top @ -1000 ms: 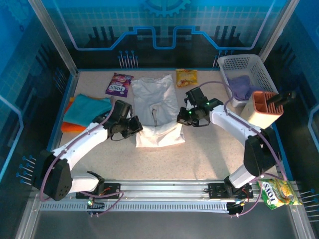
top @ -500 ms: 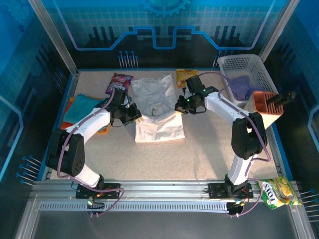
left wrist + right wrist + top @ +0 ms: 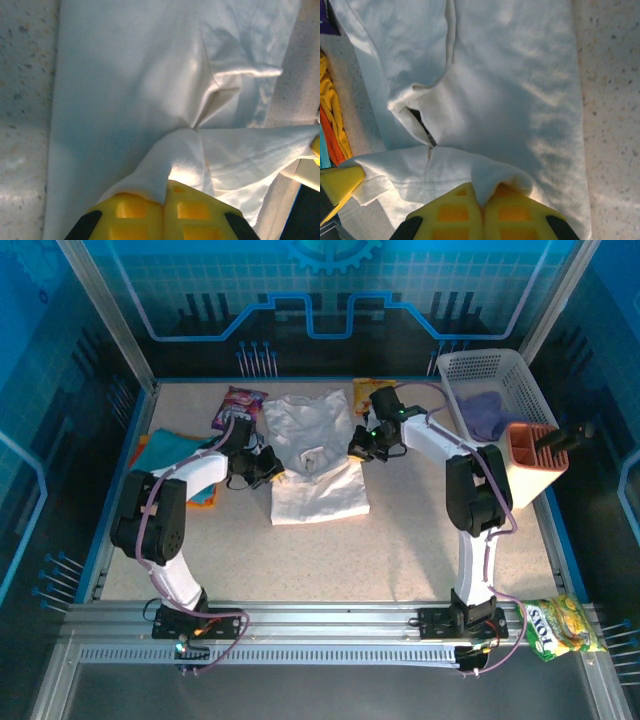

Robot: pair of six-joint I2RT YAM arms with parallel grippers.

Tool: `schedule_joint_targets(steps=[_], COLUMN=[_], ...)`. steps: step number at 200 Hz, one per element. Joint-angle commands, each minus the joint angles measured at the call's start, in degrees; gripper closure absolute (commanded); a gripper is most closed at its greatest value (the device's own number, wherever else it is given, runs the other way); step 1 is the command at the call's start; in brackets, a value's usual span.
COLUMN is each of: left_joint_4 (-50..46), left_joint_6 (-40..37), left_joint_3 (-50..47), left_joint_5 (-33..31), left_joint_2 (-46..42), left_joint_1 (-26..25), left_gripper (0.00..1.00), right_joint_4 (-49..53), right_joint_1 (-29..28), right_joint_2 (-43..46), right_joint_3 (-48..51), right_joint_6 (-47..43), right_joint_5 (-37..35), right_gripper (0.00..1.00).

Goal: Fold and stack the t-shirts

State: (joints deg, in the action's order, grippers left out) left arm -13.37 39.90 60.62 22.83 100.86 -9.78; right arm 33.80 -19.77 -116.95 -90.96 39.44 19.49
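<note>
White cloth dominates both wrist views. The white t-shirt (image 3: 318,495) lies in the middle of the surface (image 3: 400,550), its near half flat and its far half gathered where both claws hold it. The left claw (image 3: 164,196) has its yellow fingers pressed together on a raised fold of the shirt. The right claw (image 3: 481,199) pinches a second fold the same way (in each wrist view the cloth buries the fingertips).

A dark strip (image 3: 422,127) sits inside the neck opening, with no writing legible on it.

To the left, the teal shirt (image 3: 170,448) lies folded on the orange shirt (image 3: 205,500), which shows only at its edges and is partly covered by the left arm.

That arm also crosses the purple packet (image 3: 243,400), so its lettering cannot be read. The right arm hides part of the yellow packet (image 3: 362,390) at the far edge.

A third packet (image 3: 562,625) sits at the near right corner, its bold letters too small to be sure of.

At the right, a white basket (image 3: 470,370) holds purple cloth (image 3: 488,412), with an orange-brown holder (image 3: 535,455) in front of it.
</note>
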Motion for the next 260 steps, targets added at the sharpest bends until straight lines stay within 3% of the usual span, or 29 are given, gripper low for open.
schedule_joint_targets(steps=[1, 40, 61, 77, 106, 129, 185, 225, 260], left_joint_4=[2.53, 3.75, 3.85, 3.76, 1.9, 0.71, -1.59, 5.24, 9.6], left_joint_6=[-1.4, -1.48, -1.44, -1.32, -2.14, -1.53, 0.95, 6.04, 6.53], left_joint_3=[2.28, 3.03, 4.27, 4.51, 3.69, 1.23, -5.05, -7.53, -9.33], left_joint_5=[2.13, 2.54, 3.92, 4.52, 3.9, 3.97, 1.37, -0.59, -0.4], left_joint_2=[1.88, 4.35, 6.55, 7.12, 3.59, -1.42, -11.4, -8.95, -2.36], left_joint_1=[1.47, 2.97, 3.82, 4.39, 4.77, 4.62, -1.8, -7.36, -7.7], left_gripper=[1.0, 1.0, 0.7, 0.49, 0.33, 0.3, 0.32, 0.34, 0.36], right_joint_4=[-0.99, -1.0, 0.67, 1.05, 0.66, -0.9, -5.65, -13.23, -19.43], right_joint_1=[1.38, 1.83, 2.08, 2.1, 2.1, 1.8, -0.74, -3.57, -4.55], right_joint_2=[-3.05, -7.02, -8.82, -8.05, -3.62, 1.47, 12.31, 14.7, 14.11], right_joint_3=[-4.09, -7.6, -9.73, -9.19, -5.67, -0.66, 12.72, 21.63, 29.56], right_joint_6=[-1.51, -1.95, -2.55, -3.09, -4.26, -4.22, -2.71, 1.12, 1.81], right_joint_5=[2.64, 4.46, 4.33, 3.44, 2.81, 2.35, 2.98, 8.12, 9.33], right_gripper=[0.94, 0.87, 0.68, 0.44, 0.24, 0.15, 0.13, 0.13, 0.15])
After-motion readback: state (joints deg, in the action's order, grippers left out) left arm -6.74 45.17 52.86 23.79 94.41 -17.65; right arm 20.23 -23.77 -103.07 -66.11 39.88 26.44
